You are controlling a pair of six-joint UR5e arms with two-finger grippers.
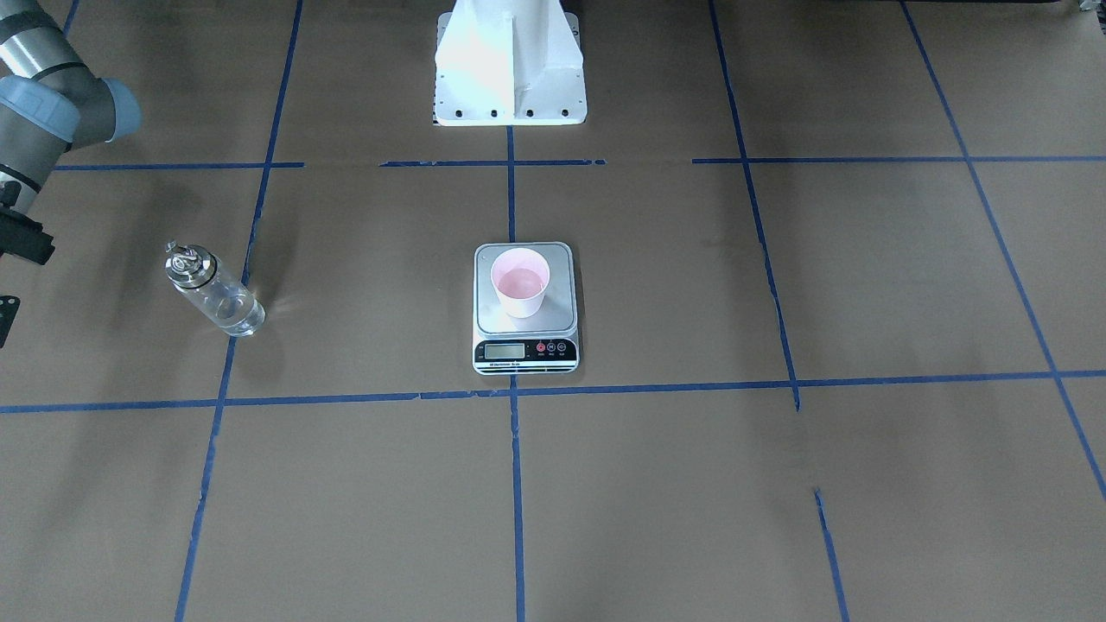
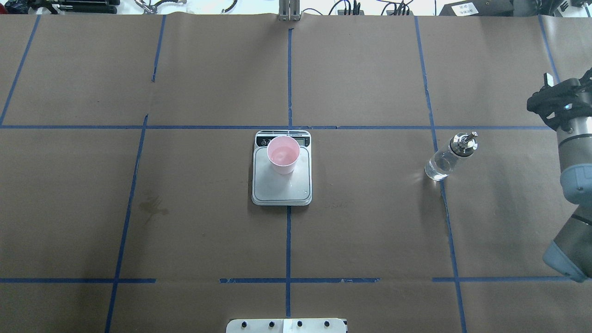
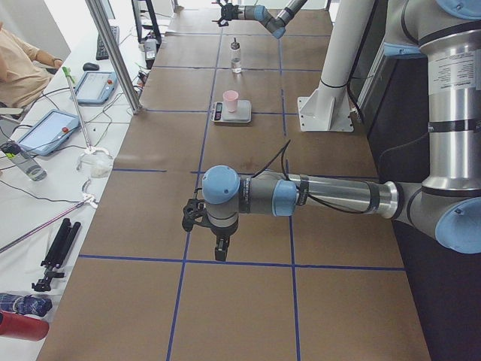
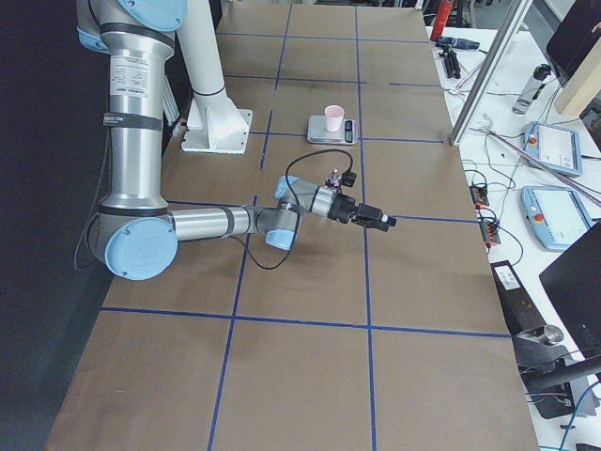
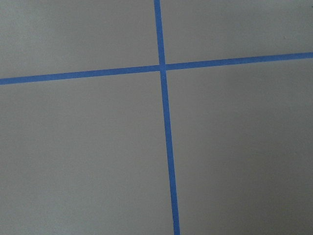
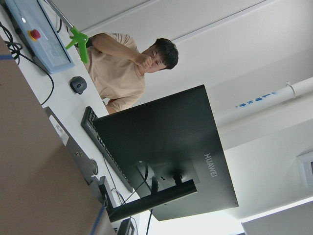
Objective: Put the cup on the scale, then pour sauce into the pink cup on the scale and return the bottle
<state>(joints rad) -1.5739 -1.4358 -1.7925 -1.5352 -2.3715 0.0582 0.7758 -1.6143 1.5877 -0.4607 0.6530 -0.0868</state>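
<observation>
The cup [image 2: 283,154] stands upright on the scale [image 2: 282,192] at the centre of the overhead frame, set toward the display end of the platform rather than in the middle; a wet sheen in its bottom suggests the sauce is already in it. The bottle [image 2: 447,157] stands upright on the desk [image 2: 370,222] at centre right of that frame, on a blue tape line, with clear liquid in its lower part; nothing touches it. Placing, pouring and return therefore look done; I judge that only parking the arms is left.

The right tool [image 4: 380,222] hangs near the bottle but apart from it, at the right edge of the overhead frame; it carries nothing that I can see, though whether it is open or closed I cannot tell. The left tool [image 3: 218,248] hangs over bare desk in the lower middle of the left-side view, well apart from everything; I cannot tell how its jaws stand either.

Bare desk lies between bottle and scale; the nearest hazard to the right arm is the bottle itself, tall and narrow; the desk's far edge, at the top of the overhead frame, has cables and gear along it.
</observation>
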